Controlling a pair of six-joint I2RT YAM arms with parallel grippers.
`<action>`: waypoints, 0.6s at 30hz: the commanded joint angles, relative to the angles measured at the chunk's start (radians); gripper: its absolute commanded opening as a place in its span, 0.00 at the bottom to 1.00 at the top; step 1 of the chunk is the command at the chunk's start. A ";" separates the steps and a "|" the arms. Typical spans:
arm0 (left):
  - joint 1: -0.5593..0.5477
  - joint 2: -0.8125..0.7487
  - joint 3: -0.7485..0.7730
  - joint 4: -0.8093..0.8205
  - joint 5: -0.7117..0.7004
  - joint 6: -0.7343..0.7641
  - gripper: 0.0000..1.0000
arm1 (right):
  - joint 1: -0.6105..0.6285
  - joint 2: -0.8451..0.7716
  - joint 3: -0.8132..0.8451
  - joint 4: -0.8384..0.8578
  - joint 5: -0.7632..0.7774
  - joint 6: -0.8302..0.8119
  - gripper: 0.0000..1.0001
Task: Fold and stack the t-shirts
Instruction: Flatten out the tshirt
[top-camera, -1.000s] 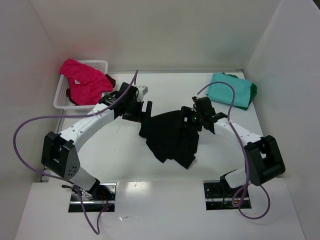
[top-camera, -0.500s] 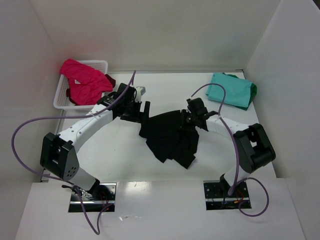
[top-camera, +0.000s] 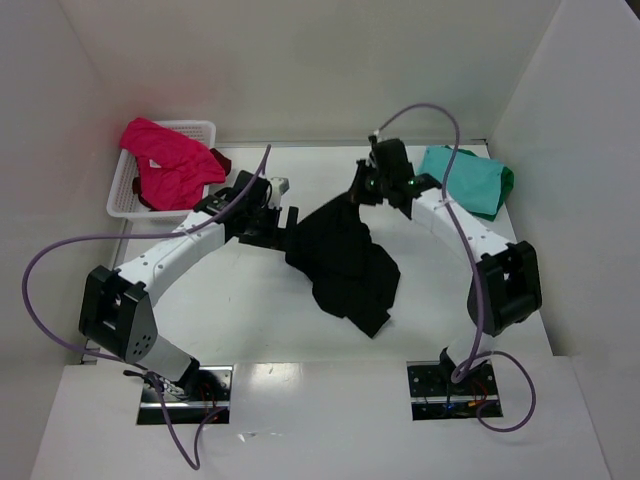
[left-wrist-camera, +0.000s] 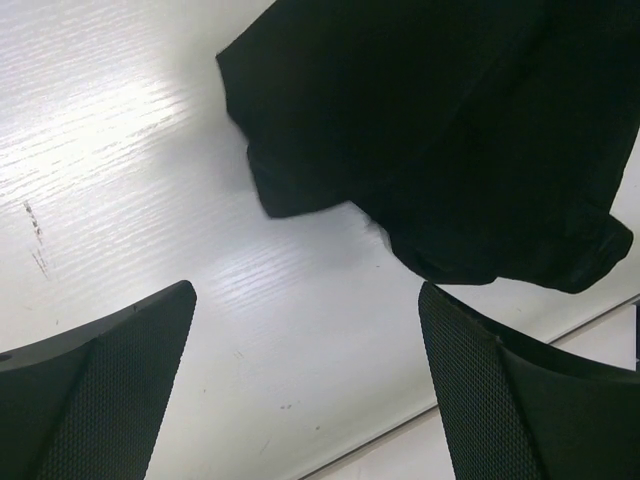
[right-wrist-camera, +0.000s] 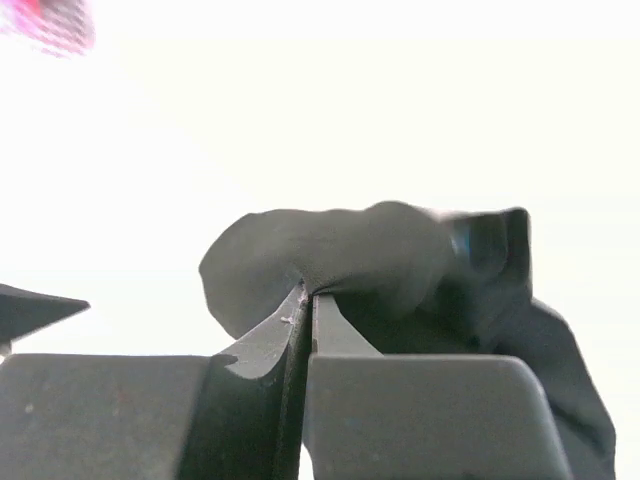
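A crumpled black t-shirt (top-camera: 345, 260) lies mid-table, its upper corner lifted toward the back. My right gripper (top-camera: 362, 190) is shut on that corner; the wrist view shows the black cloth (right-wrist-camera: 340, 260) pinched between the closed jaws of the right gripper (right-wrist-camera: 308, 295). My left gripper (top-camera: 284, 222) hovers open just left of the shirt, with the bare table between its fingers (left-wrist-camera: 480, 400) and the black t-shirt's hem (left-wrist-camera: 420, 150) ahead. A folded teal t-shirt (top-camera: 462, 180) over a green one (top-camera: 507, 180) sits at the back right. A magenta-pink t-shirt (top-camera: 165, 160) and a dark red one (top-camera: 221, 160) fill the basket.
The white lattice basket (top-camera: 125, 195) stands at the back left against the wall. White walls enclose the table on three sides. Purple cables (top-camera: 60, 250) loop from both arms.
The right gripper closed on the black shirt's right edge and carried it up toward the back of the table, stretching the cloth. The left gripper stayed open in place.
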 joint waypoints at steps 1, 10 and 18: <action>0.002 -0.084 -0.003 0.158 0.047 -0.004 1.00 | -0.001 0.001 0.338 -0.093 0.048 -0.084 0.00; 0.002 -0.062 0.066 0.473 0.118 0.032 1.00 | -0.003 0.027 0.703 -0.141 -0.067 -0.075 0.00; -0.008 0.022 0.041 0.621 0.146 -0.009 1.00 | -0.003 0.016 0.922 -0.195 -0.011 -0.102 0.00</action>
